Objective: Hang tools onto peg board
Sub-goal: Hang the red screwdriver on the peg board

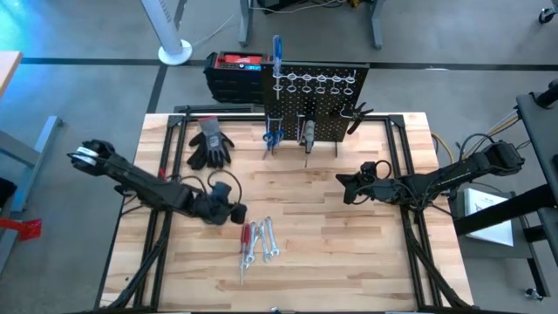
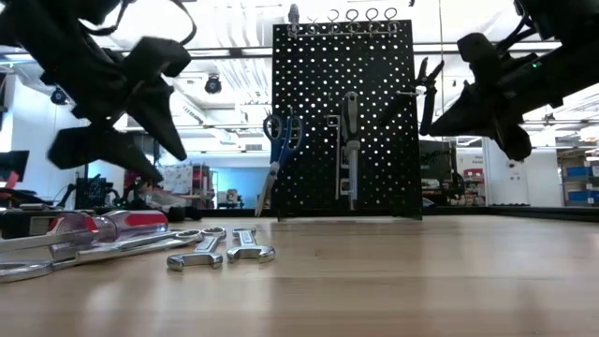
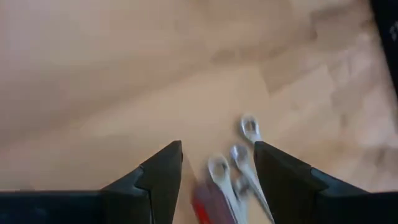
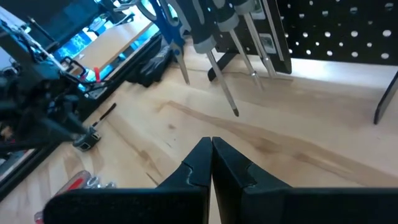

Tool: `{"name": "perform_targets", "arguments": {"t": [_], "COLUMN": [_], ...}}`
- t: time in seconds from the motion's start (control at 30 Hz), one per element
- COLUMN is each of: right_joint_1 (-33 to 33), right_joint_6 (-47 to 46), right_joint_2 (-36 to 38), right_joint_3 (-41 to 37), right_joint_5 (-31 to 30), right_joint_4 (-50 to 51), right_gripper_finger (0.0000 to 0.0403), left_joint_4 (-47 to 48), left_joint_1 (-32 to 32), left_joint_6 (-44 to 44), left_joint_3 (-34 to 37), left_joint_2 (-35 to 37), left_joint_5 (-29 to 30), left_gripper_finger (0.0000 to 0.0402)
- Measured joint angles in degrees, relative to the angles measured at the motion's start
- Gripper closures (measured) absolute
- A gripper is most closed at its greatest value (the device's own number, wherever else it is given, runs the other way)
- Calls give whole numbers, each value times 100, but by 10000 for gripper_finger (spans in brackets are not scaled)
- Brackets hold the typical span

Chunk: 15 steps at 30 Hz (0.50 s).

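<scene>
Silver wrenches (image 1: 267,240) and a red-handled screwdriver (image 1: 248,244) lie on the wooden tabletop (image 1: 331,262) just ahead of the open, empty left hand (image 1: 234,212), long axes pointing away; the shut right hand (image 1: 346,186) is farther.

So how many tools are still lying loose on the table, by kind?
Silver wrenches: 4
Red-handled screwdriver: 1, as far as I can tell
Total: 5
</scene>
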State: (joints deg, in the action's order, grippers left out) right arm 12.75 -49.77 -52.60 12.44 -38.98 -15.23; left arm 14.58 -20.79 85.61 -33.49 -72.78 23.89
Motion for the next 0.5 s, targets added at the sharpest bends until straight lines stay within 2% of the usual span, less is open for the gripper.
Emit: {"name": "perform_targets", "arguments": {"t": [0.2,0.5], "right_joint_1": [0,-2], "right_joint_6": [-55,211], "right_joint_2": [0,0], "right_joint_3": [-4,-6], "right_joint_5": [25,-4], "right_joint_4": [20,117], "right_gripper_finger": [400,400], "left_joint_4": [265,2256], "left_joint_1": [-590,-636], "left_joint_6": [1247,1652], "left_joint_3": [-607,-1895], "left_joint_2": [-670,-1850], "left_joint_5": [-203,-851], "left_gripper_finger": [212,212]}}
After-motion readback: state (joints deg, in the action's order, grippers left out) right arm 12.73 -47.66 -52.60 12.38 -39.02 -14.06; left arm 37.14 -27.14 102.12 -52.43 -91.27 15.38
